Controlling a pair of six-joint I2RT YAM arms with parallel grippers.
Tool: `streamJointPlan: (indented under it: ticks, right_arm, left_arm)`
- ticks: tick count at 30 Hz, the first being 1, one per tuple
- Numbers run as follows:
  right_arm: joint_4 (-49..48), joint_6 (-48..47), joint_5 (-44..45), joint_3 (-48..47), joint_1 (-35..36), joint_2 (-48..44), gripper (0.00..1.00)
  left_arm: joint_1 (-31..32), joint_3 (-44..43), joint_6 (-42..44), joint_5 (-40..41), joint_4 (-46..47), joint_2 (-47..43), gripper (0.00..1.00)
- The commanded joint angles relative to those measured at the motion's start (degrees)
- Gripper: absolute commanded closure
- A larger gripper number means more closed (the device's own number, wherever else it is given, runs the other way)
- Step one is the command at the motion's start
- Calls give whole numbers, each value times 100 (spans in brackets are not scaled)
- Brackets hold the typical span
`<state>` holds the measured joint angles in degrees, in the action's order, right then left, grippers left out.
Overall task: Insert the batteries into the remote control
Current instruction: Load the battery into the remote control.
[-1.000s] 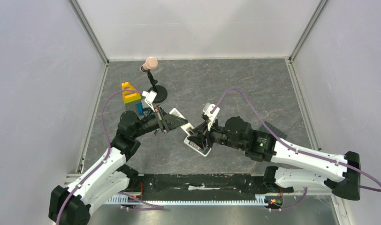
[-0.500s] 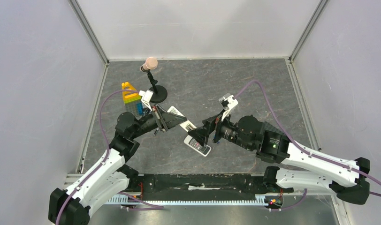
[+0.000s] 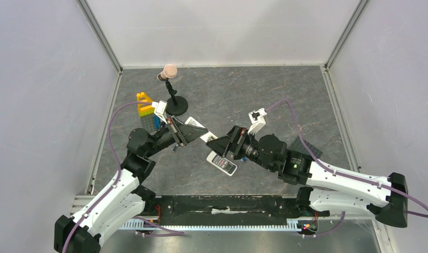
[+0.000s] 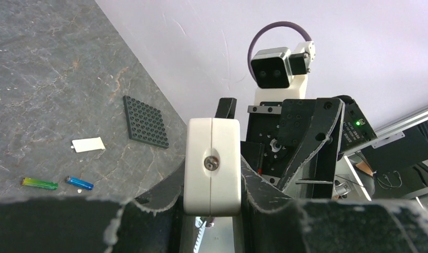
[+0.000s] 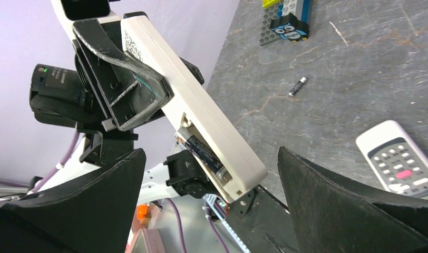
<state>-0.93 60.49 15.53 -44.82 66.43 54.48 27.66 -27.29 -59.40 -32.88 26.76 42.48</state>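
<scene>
My left gripper (image 3: 186, 133) is shut on a white remote control (image 3: 201, 133) and holds it off the table, its end pointing at the right arm. From the left wrist I see the remote's other end face (image 4: 212, 163) between the jaws. Its battery bay is open, with dark batteries (image 5: 204, 153) lying inside. My right gripper (image 3: 226, 143) stands wide open just short of the end pointing at it, touching nothing. On the table lie a green battery (image 4: 39, 183), a blue one (image 4: 79, 183) and a dark one (image 5: 298, 86).
A second remote (image 3: 221, 163) lies button face up under the right gripper. A small white flat piece (image 4: 88, 144) and a black studded plate (image 4: 145, 122) lie near the loose batteries. A stand with a pink ball (image 3: 172, 100) and toy blocks (image 3: 147, 110) sit at the back left.
The right gripper has opened wide and drawn back and up from the held remote's end. The left arm has shifted the remote slightly back and to the left.
</scene>
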Motion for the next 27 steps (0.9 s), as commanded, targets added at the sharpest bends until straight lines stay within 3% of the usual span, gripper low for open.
streamJointPlan:
  ticks: [1,7,16,21,27]
  right_arm:
    - [-755,558,77,-23,10,160,2]
    - [-948,810,118,83,8,274,6]
    - [-961,1046,3,105,-52,382,28]
    - [-970,1109,-111,141,-115,430,51]
    - [-970,1160,-277,166,-169,485,60]
  left_arm:
    - [-14,-40,-221,119,373,-115,98]
    - [-15,-6,-213,76,372,-134,98]
    - [-15,22,-261,23,417,-169,98]
    - [-14,31,-274,13,409,-191,98]
    - [-15,37,-385,78,424,-223,98]
